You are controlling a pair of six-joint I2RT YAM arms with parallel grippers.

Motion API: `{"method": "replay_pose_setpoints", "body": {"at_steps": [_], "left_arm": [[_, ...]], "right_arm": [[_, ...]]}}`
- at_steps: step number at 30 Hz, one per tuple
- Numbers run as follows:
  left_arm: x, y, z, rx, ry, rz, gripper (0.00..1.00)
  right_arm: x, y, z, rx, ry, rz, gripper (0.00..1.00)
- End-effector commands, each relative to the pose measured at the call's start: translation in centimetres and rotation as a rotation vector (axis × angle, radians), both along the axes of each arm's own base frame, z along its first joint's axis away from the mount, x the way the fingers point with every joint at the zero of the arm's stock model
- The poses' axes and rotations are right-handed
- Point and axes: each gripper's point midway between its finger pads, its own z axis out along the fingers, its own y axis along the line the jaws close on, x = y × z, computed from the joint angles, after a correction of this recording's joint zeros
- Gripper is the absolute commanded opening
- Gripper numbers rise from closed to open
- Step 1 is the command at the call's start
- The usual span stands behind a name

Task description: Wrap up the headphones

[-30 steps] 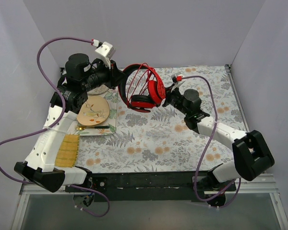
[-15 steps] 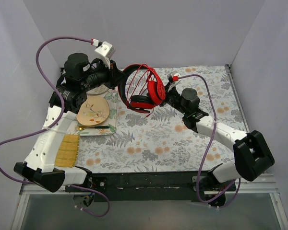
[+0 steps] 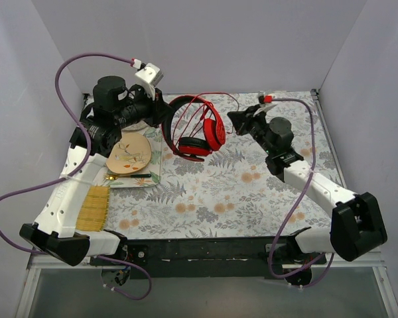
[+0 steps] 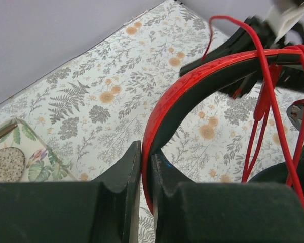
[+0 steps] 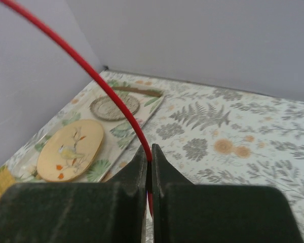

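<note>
Left gripper (image 3: pixel 164 122) is clamped on the headband (image 3: pixel 174 106) of the headphones (image 3: pixel 199 129). In the left wrist view its two fingers stand close together, with the red-edged band (image 4: pixel 192 86) pinched between them at the gripper (image 4: pixel 144 152).

Right gripper (image 3: pixel 231 116) is closed on the thin red cable (image 3: pixel 220 95). In the right wrist view the jaws are pressed together at the gripper (image 5: pixel 148 152), and the cable (image 5: pixel 91 71) rises from between them towards the upper left.

The headphones are above the far centre of the counter (image 3: pixel 219 192), between the two grippers. The left gripper touches the left side of the band, and the right gripper is just beside them on the right. The earcups (image 3: pixel 214 132) hang on the near side of the band. The lower cup does not rest on the counter. Several strands of cable (image 4: pixel 263 101) cross the headband, and one strand arcs from the band to the right gripper.

On the far left of the counter is a leaf-patterned tray (image 3: pixel 152 175). It holds an oval plate (image 3: pixel 129 154) with a bird design, and a round speckled disc (image 5: pixel 114 107) on its far side. A bamboo mat (image 3: pixel 93 207) lies near the tray on its near side, partly under the left arm.

The counter carries a floral cloth.
</note>
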Motion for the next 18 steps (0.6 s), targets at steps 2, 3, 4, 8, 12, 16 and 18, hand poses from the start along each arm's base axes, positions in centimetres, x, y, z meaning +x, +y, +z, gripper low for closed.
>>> {"method": "replay_pose_setpoints", "body": {"at_steps": [2, 3, 4, 8, 12, 16, 18], "left_arm": [[-0.8, 0.9, 0.8, 0.022, -0.055, 0.015, 0.0], [-0.7, 1.1, 0.7, 0.035, -0.06, 0.019, 0.0], [-0.7, 1.2, 0.6, 0.043, -0.062, 0.02, 0.0], [-0.8, 1.5, -0.9, 0.088, -0.035, 0.018, 0.0], [-1.2, 1.5, -1.4, 0.108, -0.028, -0.001, 0.0], [-2.2, 1.0, -1.5, 0.103, -0.018, -0.058, 0.0], [-2.4, 1.0, -1.5, 0.103, -0.014, -0.066, 0.0]], "right_arm": [[1.2, -6.9, 4.2, 0.085, -0.069, -0.201, 0.01], [1.5, -7.9, 4.4, 0.087, -0.071, -0.239, 0.01], [1.9, -9.1, 4.4, 0.083, -0.067, -0.27, 0.01], [2.3, -12.0, 5.7, 0.077, -0.088, -0.334, 0.01], [2.9, -13.7, 6.0, 0.056, -0.088, -0.351, 0.01], [3.8, -15.1, 5.5, 0.029, -0.071, -0.373, 0.01], [4.3, -15.6, 5.4, 0.022, -0.062, -0.373, 0.01]]}}
